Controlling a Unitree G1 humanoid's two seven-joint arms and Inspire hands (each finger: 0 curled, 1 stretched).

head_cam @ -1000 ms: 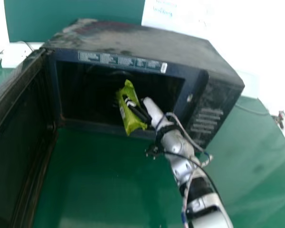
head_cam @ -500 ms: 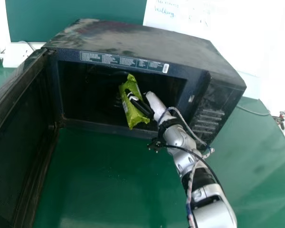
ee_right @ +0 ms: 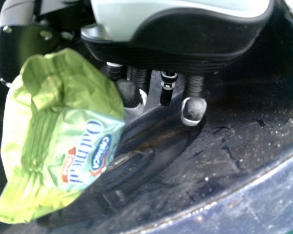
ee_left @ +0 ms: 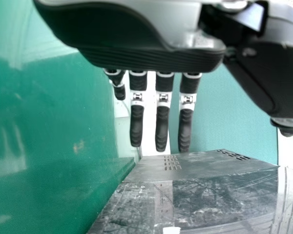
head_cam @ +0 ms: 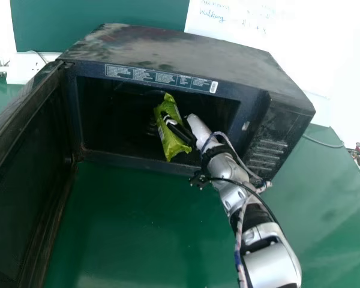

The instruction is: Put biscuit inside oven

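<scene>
Far left, the oven door (head_cam: 25,180) is hanging open, while the left hand (ee_left: 127,56) is holding its fingers straight and apart in the left wrist view. Moving right, the green biscuit packet (head_cam: 173,146) is sitting at the mouth of the oven (head_cam: 174,48), its long axis running inward, far end leaning slightly left, near end pointing back toward the robot. And just right, the right hand (head_cam: 199,131) is clamping that packet, fingers curling against it.

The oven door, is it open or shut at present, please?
Open: the door stands swung out at the head view's left, baring the inside of the oven.
</scene>
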